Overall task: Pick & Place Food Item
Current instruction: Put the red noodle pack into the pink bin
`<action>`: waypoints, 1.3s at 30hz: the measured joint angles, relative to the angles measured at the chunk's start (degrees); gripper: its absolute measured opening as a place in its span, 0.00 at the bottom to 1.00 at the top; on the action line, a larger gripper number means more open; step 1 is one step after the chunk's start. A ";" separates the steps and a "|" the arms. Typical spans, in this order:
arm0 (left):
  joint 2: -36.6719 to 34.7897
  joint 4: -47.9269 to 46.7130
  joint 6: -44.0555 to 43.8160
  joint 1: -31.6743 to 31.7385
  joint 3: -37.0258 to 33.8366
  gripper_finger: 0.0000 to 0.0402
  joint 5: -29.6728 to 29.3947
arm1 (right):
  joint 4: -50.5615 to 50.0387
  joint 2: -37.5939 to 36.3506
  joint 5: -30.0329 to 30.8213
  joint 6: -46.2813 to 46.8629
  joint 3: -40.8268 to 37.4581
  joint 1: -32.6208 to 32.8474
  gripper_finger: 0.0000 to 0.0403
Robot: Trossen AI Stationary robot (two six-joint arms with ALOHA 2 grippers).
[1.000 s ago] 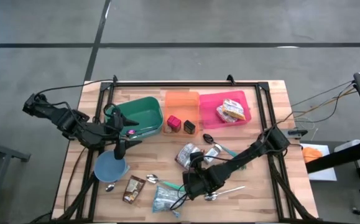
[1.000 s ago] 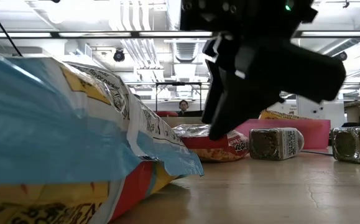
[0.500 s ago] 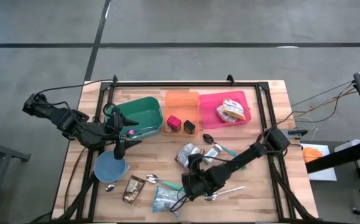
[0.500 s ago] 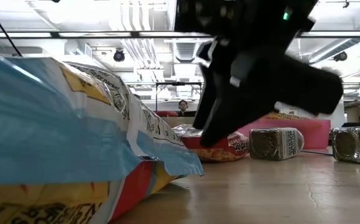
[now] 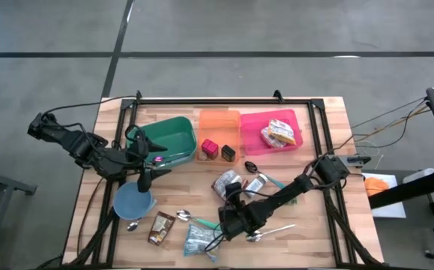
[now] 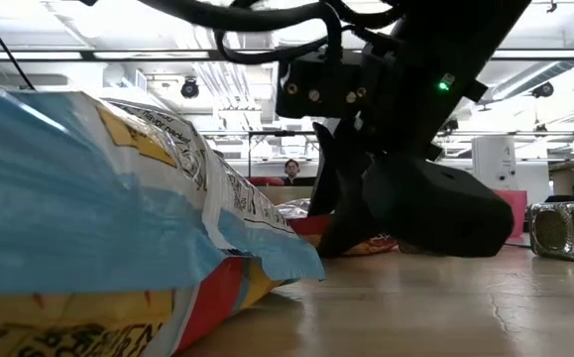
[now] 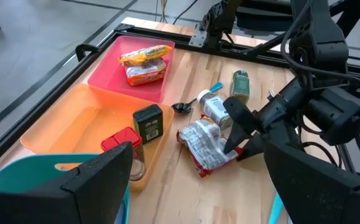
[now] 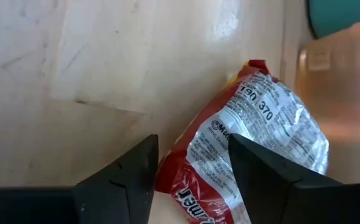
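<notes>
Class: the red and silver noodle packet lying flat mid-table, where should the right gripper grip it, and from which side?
Probably its near corner: the right gripper, open, straddles the noodle packet there. It lies flat and crinkled, so come steeply from above and pinch that raised edge.

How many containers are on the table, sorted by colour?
Green bin: 1
Orange bin: 1
Pink bin: 1
Blue bowl: 1
Total: 4
</notes>
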 joint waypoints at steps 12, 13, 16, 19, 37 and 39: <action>0.00 0.00 0.15 0.00 0.00 0.90 0.00 | -0.10 0.00 -0.01 0.17 -0.39 -0.27 0.05; 0.00 0.00 0.19 0.00 0.00 0.90 0.00 | -0.10 0.01 -0.02 0.21 -0.39 -0.27 0.04; 0.00 0.00 0.44 0.01 0.00 0.90 0.00 | -0.10 0.00 -0.07 1.42 -0.39 -0.27 0.03; 0.00 0.00 0.46 0.02 0.00 0.90 0.00 | -0.12 -0.02 -0.11 3.74 -0.39 -0.25 0.03; 0.00 -0.26 0.57 0.02 0.00 0.90 0.02 | -9.49 -6.66 5.50 16.32 2.82 -0.20 0.02; 0.00 -0.27 0.57 0.02 0.00 0.90 0.02 | -9.87 -7.87 5.86 17.03 2.91 -0.20 0.02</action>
